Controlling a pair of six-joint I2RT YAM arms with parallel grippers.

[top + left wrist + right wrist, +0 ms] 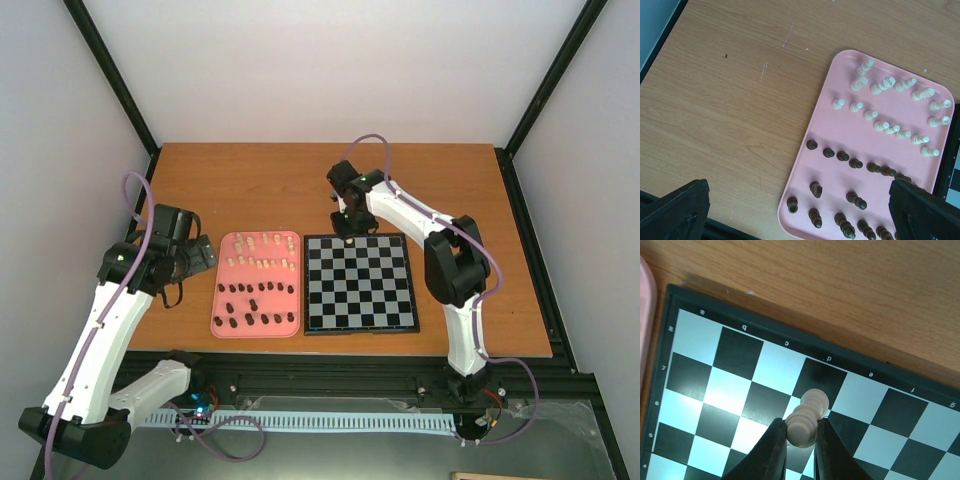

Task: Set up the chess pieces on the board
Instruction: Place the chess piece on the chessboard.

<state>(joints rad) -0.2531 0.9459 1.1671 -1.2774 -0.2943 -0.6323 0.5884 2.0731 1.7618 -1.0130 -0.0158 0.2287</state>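
1. The right gripper (801,435) is pressed together on one cream piece (808,416). It pinches the piece by the body, and the foot sticks out beyond the fingertips.
2. This piece hangs over the board (362,290), close to the far edge and toward the far left corner, near the printed letters c and d. I cannot tell whether its foot touches a square.
3. No other piece stands on the board, so I judge this is the first placement. The far edge is probably where the cream back row belongs.
4. The other chess pieces lie on the pink tray (258,333), which sits just beside the left edge of the board. The cream ones (883,84) fill the far half and the dark brown ones (856,163) the near half. Kept apart like this, each piece is easier to pick.
5. The right arm rises from the near right of the table (250,190), with its elbow lifted beside the right edge of the board. The forearm runs to the far left and the wrist bends down.
6. The left gripper (200,252) is spread wide and holds nothing. The left arm is folded, and the gripper hangs over the table by the far left corner of the tray. I judge it is parked there, out of the way.
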